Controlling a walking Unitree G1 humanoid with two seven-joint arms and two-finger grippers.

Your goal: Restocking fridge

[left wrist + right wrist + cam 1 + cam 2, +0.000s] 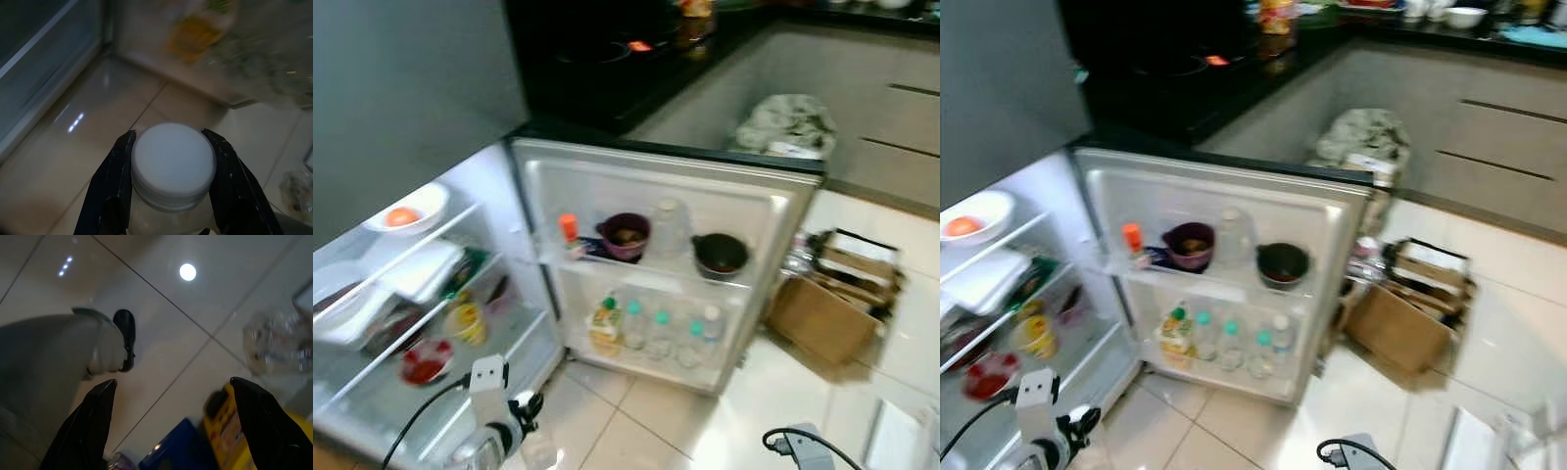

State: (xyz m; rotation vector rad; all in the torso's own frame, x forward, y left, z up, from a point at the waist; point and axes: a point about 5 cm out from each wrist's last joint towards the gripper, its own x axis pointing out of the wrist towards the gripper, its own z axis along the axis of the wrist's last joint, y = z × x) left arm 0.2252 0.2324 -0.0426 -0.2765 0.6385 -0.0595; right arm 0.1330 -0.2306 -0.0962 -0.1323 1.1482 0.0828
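Left gripper (171,161) clenched on the white-capped bottle (172,161), held low over the floor tiles just before the open fridge door (656,264); right gripper (181,426) spread wide, idle; judgement: keep bottle upright, lift toward the lower door shelf (651,357), avoiding the bottles already there.

Your left arm (487,431) ends in a white, boxy wrist block with two small dark dots on its face, above a rounded silver joint. A thin black cable loops away from it. Your left hand (171,147) has two long black fingers (113,191), glossy, broad at the root and narrowing to blunt tips, flecked with a few pale scuffs. Your right arm (803,443) shows a grey housing with a black cable curling over it. Your right hand (171,387) carries the same two dark fingers (83,431), matte and tapered.
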